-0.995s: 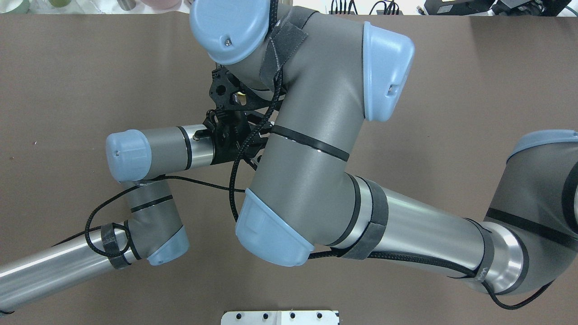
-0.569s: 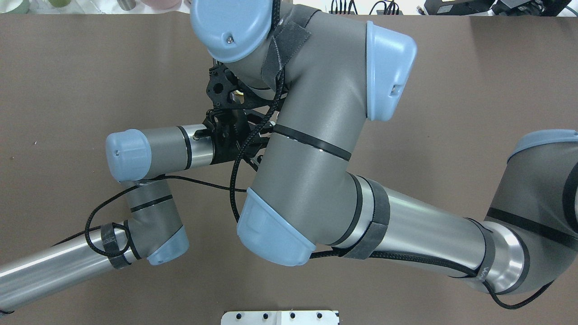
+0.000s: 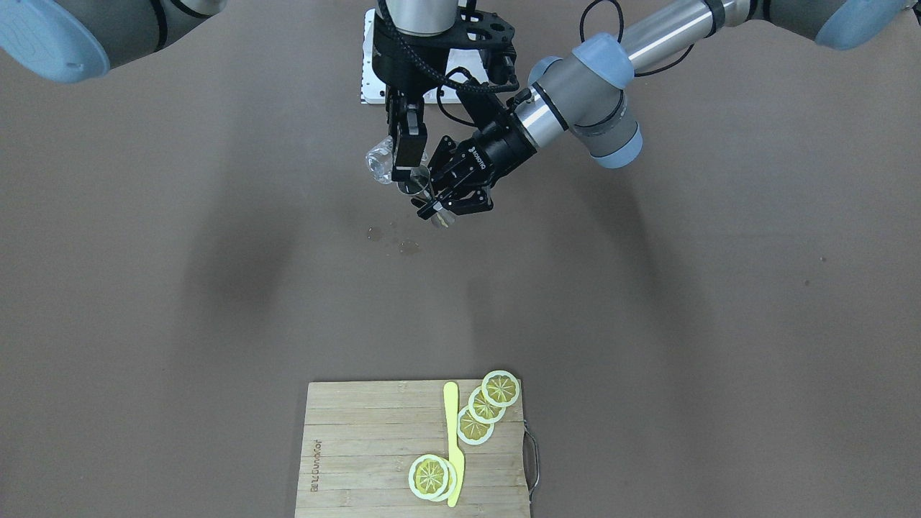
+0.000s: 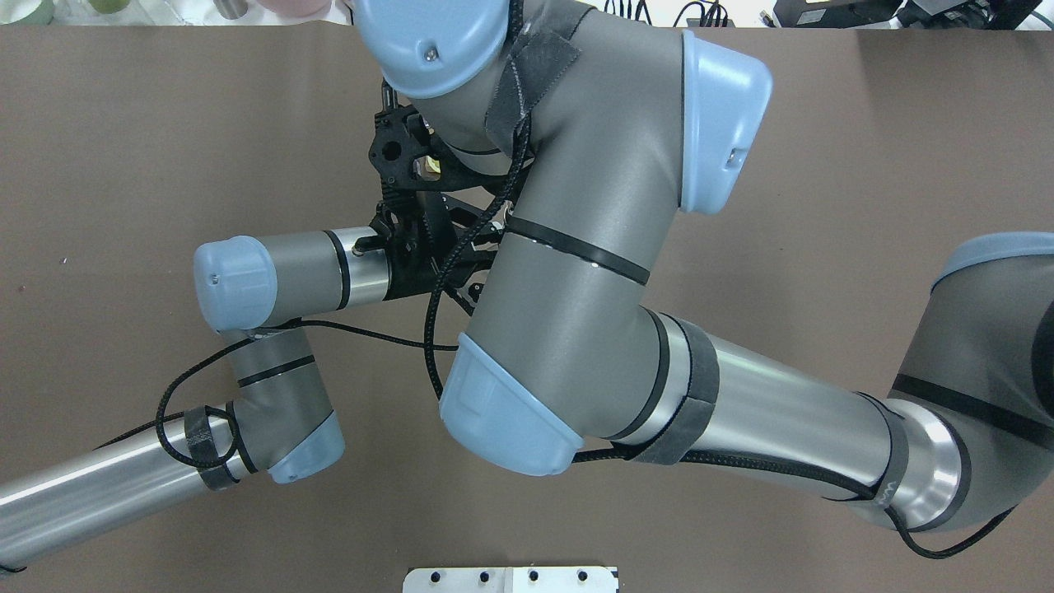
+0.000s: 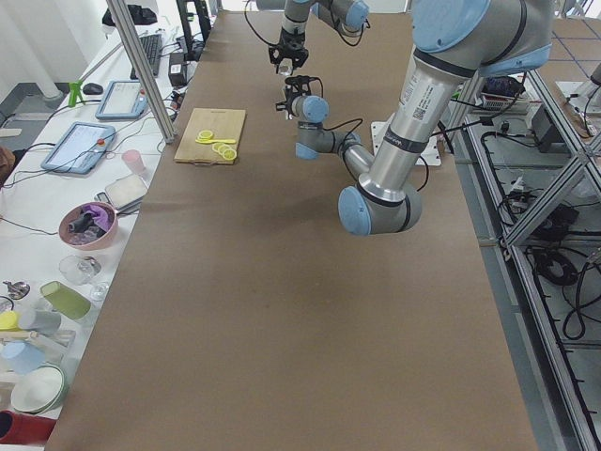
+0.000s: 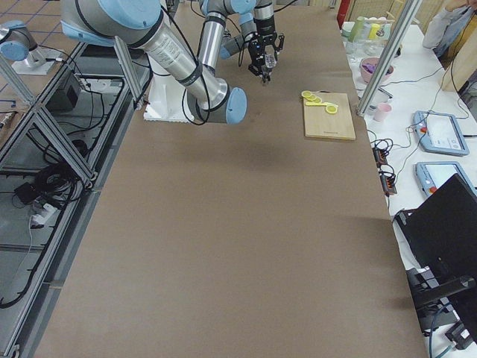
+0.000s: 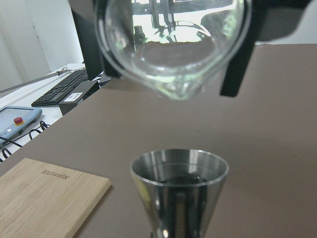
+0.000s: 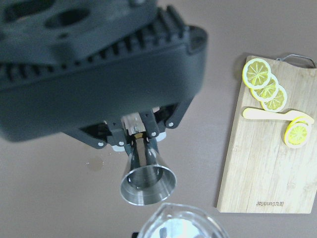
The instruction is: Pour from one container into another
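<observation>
A: What has the left gripper got?
B: Its fingers are pinched on the narrow waist of the steel jigger. It holds the jigger upright over the table, wide mouth up.
A: And the right gripper?
B: It is clamped on both sides of a clear glass pitcher. The pitcher is tilted, its spout just above the jigger's rim and not touching it.
A: Anything inside the jigger?
B: Something dark, possibly liquid, but the wrist view is too blurred to be sure.
A: What else is there?
B: A few wet spots lie on the table near the grippers. Well apart from them, a wooden cutting board carries lemon slices and a yellow knife.
</observation>
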Motion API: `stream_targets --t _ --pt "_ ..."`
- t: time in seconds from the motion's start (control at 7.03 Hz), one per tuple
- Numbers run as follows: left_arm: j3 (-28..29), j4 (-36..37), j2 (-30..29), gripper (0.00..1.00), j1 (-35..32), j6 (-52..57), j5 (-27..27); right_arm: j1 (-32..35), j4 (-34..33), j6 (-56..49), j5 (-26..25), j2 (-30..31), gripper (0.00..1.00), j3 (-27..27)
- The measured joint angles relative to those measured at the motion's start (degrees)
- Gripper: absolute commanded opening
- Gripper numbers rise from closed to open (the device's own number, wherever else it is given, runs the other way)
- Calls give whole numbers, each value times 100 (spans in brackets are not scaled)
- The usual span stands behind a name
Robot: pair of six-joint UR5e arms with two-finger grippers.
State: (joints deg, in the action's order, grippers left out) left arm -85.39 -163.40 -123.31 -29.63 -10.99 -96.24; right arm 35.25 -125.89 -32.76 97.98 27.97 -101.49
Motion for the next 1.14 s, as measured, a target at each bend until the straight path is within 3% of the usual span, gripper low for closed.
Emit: stream_targets --t 0.57,1.14 --pt "45 -10 0 0 5 0 0 602 567 -31 660 765 0 -806" --pt "68 -32 3 0 -22 -17 12 1702 1793 -252 1973 2155 0 -1598"
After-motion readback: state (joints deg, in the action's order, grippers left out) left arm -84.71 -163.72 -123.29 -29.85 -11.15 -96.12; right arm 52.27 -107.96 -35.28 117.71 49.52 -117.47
